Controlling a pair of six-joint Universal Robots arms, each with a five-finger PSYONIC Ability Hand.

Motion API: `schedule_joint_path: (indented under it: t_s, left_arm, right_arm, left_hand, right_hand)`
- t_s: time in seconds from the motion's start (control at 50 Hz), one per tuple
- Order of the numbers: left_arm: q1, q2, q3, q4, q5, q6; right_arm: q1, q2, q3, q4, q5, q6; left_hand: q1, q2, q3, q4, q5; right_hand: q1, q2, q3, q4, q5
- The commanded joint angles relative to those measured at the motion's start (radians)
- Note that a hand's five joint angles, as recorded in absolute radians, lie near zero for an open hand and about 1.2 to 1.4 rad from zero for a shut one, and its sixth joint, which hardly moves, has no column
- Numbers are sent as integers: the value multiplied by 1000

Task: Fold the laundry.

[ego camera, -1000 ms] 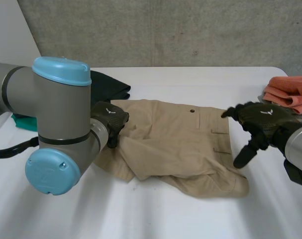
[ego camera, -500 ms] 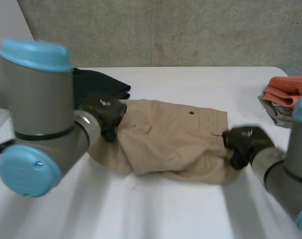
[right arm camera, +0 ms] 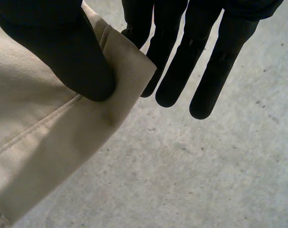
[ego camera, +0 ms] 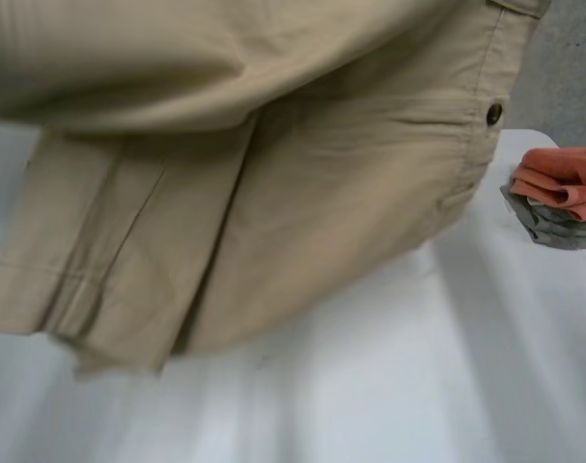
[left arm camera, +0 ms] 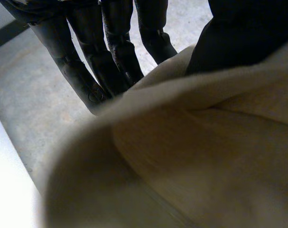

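Shorts (ego camera: pixel 273 193) up off the surface (ego camera: pixel 370 405) since 0.5 s ago. They lay crumpled between the two hands then, and now hang close in front of the head camera, clear of the surface, with the hem low at the left and a button (ego camera: pixel 493 114) high at the right.

Left robot hand (left arm camera: pixel 113 47): fingers straight, thumb (left arm camera: pixel 243 33) on the near face of the cloth, and a fold of shorts edge runs between them. Reads as a pinch. How much cloth sits in it I cannot tell.

Right robot hand (right arm camera: pixel 63 52): thumb presses a banded corner of the shorts against one finger. The other fingers (right arm camera: pixel 181 61) stand straight and free beside the corner. Firm pinch, small bite.

Both hands are raised and look out at the grey wall behind the cloth.

Far right on the surface: orange cloth (ego camera: pixel 563 174) on top of grey cloth (ego camera: pixel 548 224), well apart from the shorts.

Step, as judged: lift and spread, before any fold is made. The cloth hangs doubled and creased, not flat.

Next move calls for:
- drawing the hands apart to tension the held edge
- lowering so the hem lands first
- laying the shorts flat

Risk: the right corner may slip under tension.
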Motion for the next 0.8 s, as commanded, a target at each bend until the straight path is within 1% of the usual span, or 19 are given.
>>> schedule_joint_path:
  t_s: [0.02, 0.08, 0.14, 0.22, 0.28, 0.32, 0.38, 0.48, 0.5, 0.52, 0.54, 0.58, 0.62, 0.64, 0.68, 0.7, 0.74, 0.76, 0.8]
  left_arm:
    - [61, -226, -79, 113, 116, -71]
    - [76, -311, -126, 156, 141, -97]
    - [90, -426, -167, 237, 164, -122]
    - [108, -610, -176, 372, 208, -154]
    - [119, -699, -149, 423, 228, -168]
    - [127, -791, -103, 458, 242, -171]
    - [130, -891, -25, 464, 232, -166]
    - [144, -994, 138, 455, 179, -154]
    - [147, -1000, 159, 453, 169, -154]
    - [153, -1006, 190, 446, 152, -155]
    - [156, -1006, 201, 440, 141, -155]
    - [156, -998, 213, 421, 127, -158]
    - [150, -972, 210, 391, 109, -154]
    - [144, -943, 195, 371, 95, -152]
    - [142, -902, 163, 340, 78, -146]
    - [135, -843, 116, 300, 55, -131]
    - [130, -772, 60, 272, 38, -113]
    - [119, -697, -24, 237, 18, -94]
    - [107, -621, -125, 207, -3, -74]
  right_arm:
    - [74, 108, 90, -69, 54, -15]
    - [86, 162, 197, -111, 65, -38]
    - [94, 232, 289, -213, 87, -69]
    - [107, 353, 383, -420, 145, -119]
    - [124, 416, 411, -532, 169, -150]
    - [129, 481, 419, -649, 183, -175]
    - [135, 583, 416, -813, 179, -187]
    - [138, 712, 334, -977, 174, -190]
    - [137, 731, 308, -991, 174, -189]
    - [137, 767, 255, -985, 179, -190]
    - [137, 783, 226, -970, 179, -190]
    - [135, 809, 164, -918, 177, -192]
    - [129, 829, 80, -798, 188, -195]
    - [118, 828, 36, -695, 201, -196]
    - [115, 815, 5, -584, 208, -199]
    - [107, 785, -5, -475, 215, -196]
    - [103, 742, 1, -371, 209, -199]
    - [100, 692, 18, -271, 193, -211]
    - [97, 645, 50, -168, 167, -238]
  left_hand:
    - [216, 201, 210, 198, 241]
    - [216, 201, 210, 198, 241]
    - [216, 201, 210, 198, 241]
    - [216, 201, 210, 198, 241]
    - [216, 201, 210, 198, 241]
    - [216, 201, 210, 198, 241]
    - [216, 201, 210, 198, 241]
    - [216, 201, 210, 198, 241]
    - [205, 189, 198, 187, 229]
    - [-190, -206, -197, -208, -166]
    - [-456, -472, -463, -474, -432]
    - [-978, -994, -985, -996, -954]
    - [-1005, -1021, -1012, -1023, -981]
    - [-1005, -1021, -1012, -1023, -981]
    - [-1005, -1021, -1012, -1023, -981]
    - [-1005, -1021, -1012, -1023, -981]
    - [-1005, -1021, -1012, -1023, -981]
    - [-1005, -1021, -1012, -1023, -981]
    - [-1005, -1021, -1012, -1023, -981]
  right_hand:
    - [281, 218, 205, 198, 230]
    - [281, 218, 205, 198, 230]
    - [281, 218, 205, 198, 230]
    - [281, 218, 205, 198, 230]
    - [281, 218, 205, 198, 230]
    - [281, 218, 205, 198, 230]
    - [281, 218, 205, 198, 230]
    - [269, 206, 193, 186, 218]
    - [-16, -79, -92, -99, -67]
    - [-702, -765, -777, -785, -753]
    - [-941, -1004, -1016, -1024, -992]
    - [-941, -1004, -1016, -1024, -992]
    - [-941, -1004, -1016, -1024, -992]
    - [-941, -1004, -1016, -1024, -992]
    - [-941, -1004, -1016, -1024, -992]
    - [-941, -1004, -1016, -1024, -992]
    - [-941, -1004, -1016, -1024, -992]
    - [-941, -1004, -1016, -1024, -992]
    - [-941, -1004, -1016, -1024, -992]
